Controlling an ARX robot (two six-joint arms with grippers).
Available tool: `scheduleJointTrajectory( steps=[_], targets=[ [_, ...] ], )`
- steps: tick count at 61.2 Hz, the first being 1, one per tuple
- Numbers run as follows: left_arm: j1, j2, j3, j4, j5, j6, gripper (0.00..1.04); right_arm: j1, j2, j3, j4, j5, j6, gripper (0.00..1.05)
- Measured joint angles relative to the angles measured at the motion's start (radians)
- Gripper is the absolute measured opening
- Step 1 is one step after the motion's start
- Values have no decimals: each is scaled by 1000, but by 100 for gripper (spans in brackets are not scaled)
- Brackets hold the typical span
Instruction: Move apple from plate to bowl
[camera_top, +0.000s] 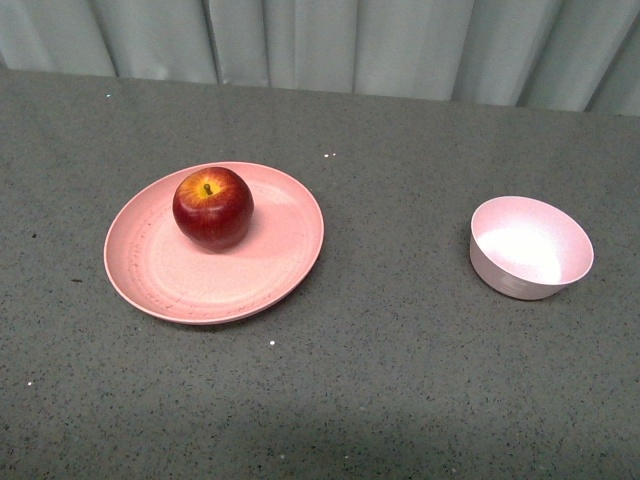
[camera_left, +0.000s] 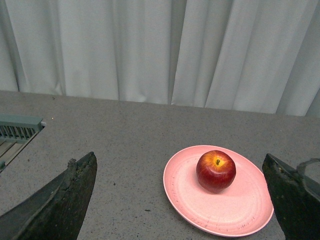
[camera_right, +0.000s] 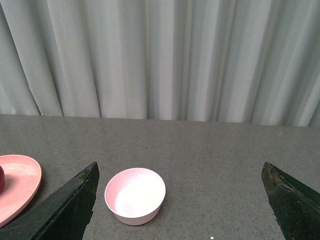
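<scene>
The apple (camera_top: 212, 207) sits on the plate (camera_top: 180, 275) (stem up), well apart from the bowl (camera_top: 530, 247).

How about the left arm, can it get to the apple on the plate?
Probably yes. The left gripper is open, the apple sits uncovered on the plate, and nothing stands between them.

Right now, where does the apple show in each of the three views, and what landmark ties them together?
Front view: the apple sits on the plate, toward its far side, left of the bowl.
Left wrist view: the whole apple, stem up, near the plate's middle.
Right wrist view: only a dark red sliver at the picture's edge, on the plate.
Shared landmark: the salmon-pink plate, in all three.
</scene>
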Motion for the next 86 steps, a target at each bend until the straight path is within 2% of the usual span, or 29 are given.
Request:
scheduleJointTrajectory(
  steps=[86],
  targets=[
    [0,0,0,0,0,0,98,0,0,0,0,0,0,95]
  ],
)
